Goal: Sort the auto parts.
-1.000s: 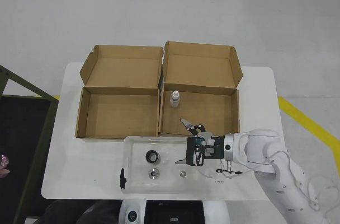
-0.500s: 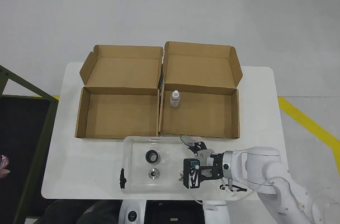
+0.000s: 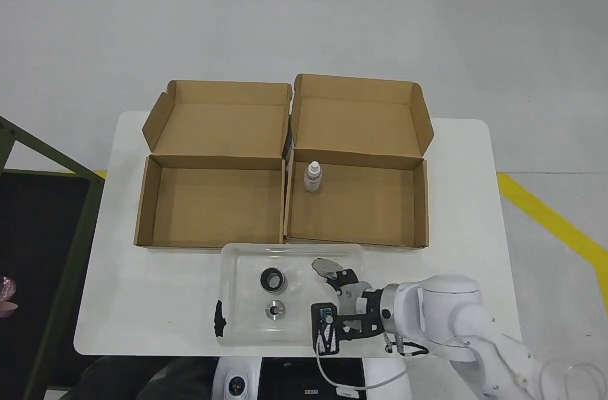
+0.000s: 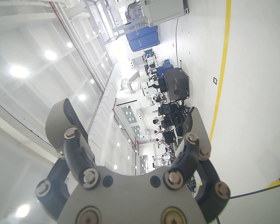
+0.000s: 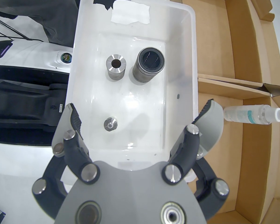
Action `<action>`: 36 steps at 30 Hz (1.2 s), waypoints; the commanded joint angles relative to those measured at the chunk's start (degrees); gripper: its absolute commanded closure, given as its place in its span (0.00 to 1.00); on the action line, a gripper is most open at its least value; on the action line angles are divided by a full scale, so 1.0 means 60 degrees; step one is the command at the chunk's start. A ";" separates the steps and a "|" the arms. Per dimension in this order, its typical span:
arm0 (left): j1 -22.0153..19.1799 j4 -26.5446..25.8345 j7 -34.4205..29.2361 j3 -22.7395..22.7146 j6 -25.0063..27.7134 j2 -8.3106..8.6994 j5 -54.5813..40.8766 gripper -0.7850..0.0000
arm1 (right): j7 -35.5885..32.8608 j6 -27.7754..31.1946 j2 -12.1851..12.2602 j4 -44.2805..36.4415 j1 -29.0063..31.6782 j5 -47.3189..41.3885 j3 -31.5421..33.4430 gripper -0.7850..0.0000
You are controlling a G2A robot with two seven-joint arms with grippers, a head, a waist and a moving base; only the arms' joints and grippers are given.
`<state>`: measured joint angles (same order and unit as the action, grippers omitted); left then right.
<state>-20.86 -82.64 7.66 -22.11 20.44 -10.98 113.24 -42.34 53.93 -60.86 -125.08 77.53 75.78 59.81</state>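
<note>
A clear plastic bin [image 3: 246, 252] stands at the table's front, also seen in the right wrist view as the bin [image 5: 193, 54]. In it stand a black-bored linear bearing [image 5: 148, 64] [image 3: 273, 281], a steel bushing [image 5: 116, 66] [image 3: 275, 310] and a small steel part [image 5: 110, 124]. My right gripper [image 5: 140, 110] [image 3: 324, 300] hangs open above the bin's right end, over the small part, holding nothing. The left gripper [image 4: 130, 113] is open and empty, facing across the hall.
Two open cardboard boxes sit behind the bin: the left box [image 3: 212, 205] with bare floor, the right box [image 3: 374, 205] with a white bottle [image 3: 313, 177] [image 5: 249, 114] inside. A green rack [image 3: 24, 250] stands left of the table.
My right gripper has moved from the right box's front edge toward the table's front and slightly left, over the bin. It now covers the small steel part in the top view.
</note>
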 commanded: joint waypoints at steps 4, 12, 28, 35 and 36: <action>0.0000 0.0000 0.0000 0.0000 0.0000 0.0000 0.0000 0.00 | -0.0344 -0.0153 0.0019 0.0057 -0.0095 0.0230 -0.0199 0.00; 0.0000 0.0000 0.0000 0.0000 0.0000 0.0000 0.0000 0.00 | -0.0871 -0.0374 0.0044 0.0172 -0.0245 0.0672 -0.0493 0.01; 0.0000 0.0000 0.0000 0.0000 0.0000 0.0000 0.0000 0.00 | -0.1812 -0.0476 -0.0026 0.0489 -0.0792 0.1085 -0.1609 0.09; 0.0000 0.0000 0.0000 0.0000 0.0000 0.0000 0.0000 0.00 | -0.1996 -0.0660 -0.0057 0.0832 -0.1098 0.1204 -0.2147 0.12; 0.0000 0.0000 0.0000 0.0000 0.0000 0.0000 0.0000 0.00 | -0.2025 -0.0689 -0.0054 0.0877 -0.1132 0.1229 -0.2212 0.13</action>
<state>-20.86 -82.64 7.66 -22.11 20.44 -10.98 113.24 -54.32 49.96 -61.20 -120.05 70.92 83.04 46.86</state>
